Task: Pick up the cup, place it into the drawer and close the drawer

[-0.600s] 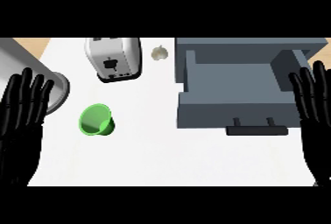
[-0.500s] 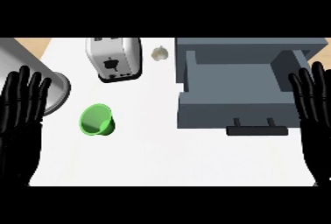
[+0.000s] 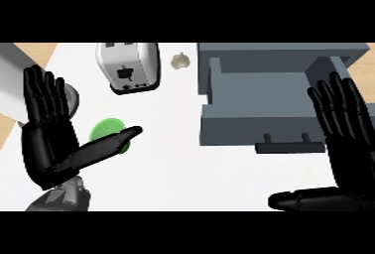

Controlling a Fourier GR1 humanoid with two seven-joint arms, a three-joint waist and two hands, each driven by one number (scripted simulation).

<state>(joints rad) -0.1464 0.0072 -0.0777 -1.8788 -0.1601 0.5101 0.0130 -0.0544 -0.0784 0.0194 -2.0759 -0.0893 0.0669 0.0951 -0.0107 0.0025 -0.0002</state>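
A green cup [image 3: 107, 130] lies on the white counter at centre left, partly hidden by the thumb of my left hand [image 3: 50, 144]. That hand is open, fingers straight and pointing up, palm just left of the cup. The grey drawer [image 3: 219, 121] stands pulled open at the right, its inside bare, its dark handle [image 3: 289, 147] facing me. My right hand [image 3: 350, 144] is open over the drawer's right side, fingers up, thumb stretched left near the lower edge.
A silver toaster [image 3: 128, 67] stands at the back, above the cup. A small pale garlic bulb [image 3: 180, 60] lies between the toaster and the drawer. A grey rounded object [image 3: 71, 94] shows behind my left fingers. White counter [image 3: 183, 168] spreads in the middle.
Both hands have moved inward and show more fully. The left hand now reaches the cup, with its thumb across the cup's lower part. The right hand has come in over the drawer's right side.
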